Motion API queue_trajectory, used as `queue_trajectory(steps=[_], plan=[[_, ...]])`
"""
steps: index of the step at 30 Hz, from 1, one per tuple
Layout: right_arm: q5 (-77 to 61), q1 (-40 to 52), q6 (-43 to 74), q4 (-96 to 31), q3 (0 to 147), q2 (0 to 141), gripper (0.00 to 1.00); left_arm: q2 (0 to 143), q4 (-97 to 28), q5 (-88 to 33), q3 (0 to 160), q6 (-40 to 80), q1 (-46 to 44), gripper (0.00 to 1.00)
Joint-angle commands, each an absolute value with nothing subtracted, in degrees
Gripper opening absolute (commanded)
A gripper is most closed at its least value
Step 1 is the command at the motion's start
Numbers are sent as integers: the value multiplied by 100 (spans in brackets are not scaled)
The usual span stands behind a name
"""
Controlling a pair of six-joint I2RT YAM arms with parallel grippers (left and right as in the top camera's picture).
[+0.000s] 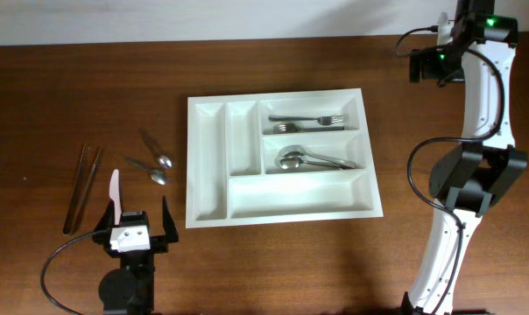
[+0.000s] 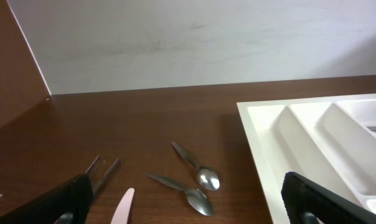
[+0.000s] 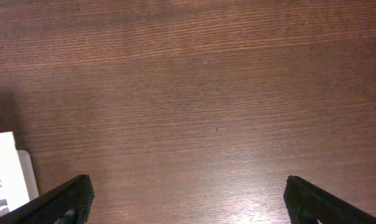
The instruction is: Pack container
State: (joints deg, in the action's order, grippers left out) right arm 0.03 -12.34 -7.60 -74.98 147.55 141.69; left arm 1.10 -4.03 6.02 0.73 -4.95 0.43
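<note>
Looking down from overhead, we find the container [image 1: 208, 157] lying flat near the middle of the counter [image 1: 54, 96]. Its two narrow compartments run along its left side and its three wide ones are stacked on the right. We see forks [image 1: 306, 122] lying crosswise in the farthest wide compartment and spoons [image 1: 313, 159] in the middle one.

To the left of the container, on the bare wood, we see two loose spoons [image 1: 158, 178] close together. A pale knife [image 1: 114, 188] lies a little farther left, and a pair of brown chopsticks [image 1: 81, 188] lies beyond it.

We see the left claw [image 1: 137, 220] at the near edge of the counter, just in front of the knife. It is released, with its fingers [image 2: 51, 202] spread wide and nothing between them. Its wrist view faces the loose spoons, the far left corner of the container and a pale wall [image 2: 206, 43] behind.

We see the right claw [image 3: 188, 202] far off to the right, near the back of the counter and well apart from the container. It is released too, its dark fingers [image 3: 63, 198] wide apart over plain wood and grasping nothing. Only a corner of the container, with a few fork tines, shows at the left edge of its wrist view.
</note>
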Motion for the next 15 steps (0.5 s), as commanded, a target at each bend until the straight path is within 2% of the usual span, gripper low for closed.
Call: queue_trajectory(steps=[1, 15], plan=[[30, -1240, -611, -7498, 14855, 14025, 99, 67, -410, 580, 54, -550, 64, 99], [30, -1240, -611, -7498, 14855, 14025, 99, 67, -58, 582, 73, -613, 67, 99]])
